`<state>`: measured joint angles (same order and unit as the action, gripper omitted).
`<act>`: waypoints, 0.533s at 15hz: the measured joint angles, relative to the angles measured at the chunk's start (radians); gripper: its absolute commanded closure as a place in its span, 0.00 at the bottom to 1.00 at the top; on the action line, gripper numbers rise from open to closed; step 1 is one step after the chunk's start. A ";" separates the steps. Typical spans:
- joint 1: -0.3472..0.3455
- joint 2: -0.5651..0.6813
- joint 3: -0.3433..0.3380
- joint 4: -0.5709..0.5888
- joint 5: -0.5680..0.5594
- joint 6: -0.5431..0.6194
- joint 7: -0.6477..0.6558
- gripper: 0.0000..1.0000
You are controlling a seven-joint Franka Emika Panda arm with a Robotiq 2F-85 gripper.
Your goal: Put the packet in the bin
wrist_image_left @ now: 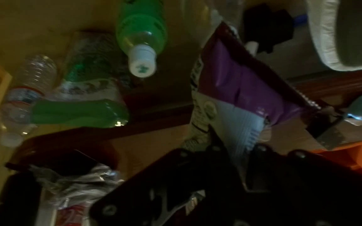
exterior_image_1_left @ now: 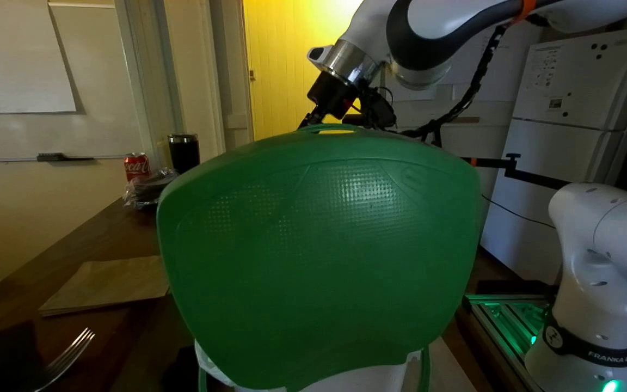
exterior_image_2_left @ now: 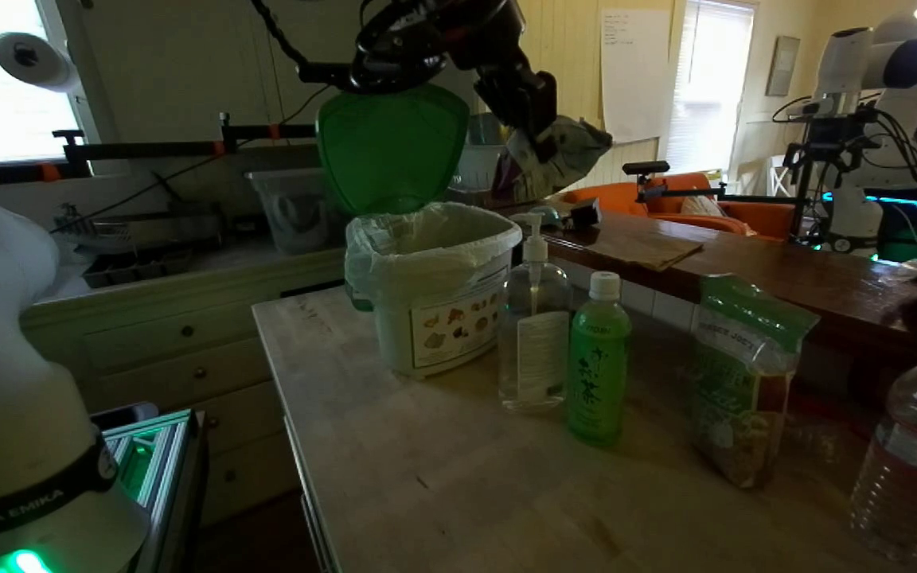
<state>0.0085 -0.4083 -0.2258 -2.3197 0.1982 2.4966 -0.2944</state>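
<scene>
The packet [exterior_image_2_left: 574, 155] is purple and whitish and is held in the air. In the wrist view the packet [wrist_image_left: 240, 84] sticks out beyond the fingers. My gripper [exterior_image_2_left: 544, 142] is shut on it; in the wrist view the dark fingers [wrist_image_left: 236, 157] pinch its narrowed part. The bin [exterior_image_2_left: 395, 318] is whitish with a clear liner, and its green lid [exterior_image_2_left: 391, 151] stands open. The packet is above and right of the bin's opening in that exterior view. The bin's rim [wrist_image_left: 325, 40] shows at the wrist view's upper right. The lid [exterior_image_1_left: 319, 245] hides the packet in an exterior view.
A pump bottle [exterior_image_2_left: 534, 334], a green tea bottle [exterior_image_2_left: 598, 366], a green bag [exterior_image_2_left: 745, 382] and a water bottle [exterior_image_2_left: 916, 461] stand on the counter near the bin. The raised wooden ledge [exterior_image_2_left: 761, 270] carries a brown paper [exterior_image_2_left: 641, 245]. A fork [exterior_image_1_left: 68, 356] lies in an exterior view.
</scene>
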 measured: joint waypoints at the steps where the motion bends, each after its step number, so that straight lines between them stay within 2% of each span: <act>1: 0.031 0.001 -0.005 0.014 0.037 -0.015 -0.037 0.97; 4: 0.111 0.004 -0.018 0.059 0.136 -0.102 -0.145 0.97; 8: 0.170 0.033 -0.021 0.115 0.242 -0.240 -0.272 0.97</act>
<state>0.1783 -0.3750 -0.2472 -2.2047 0.4403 2.2567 -0.5666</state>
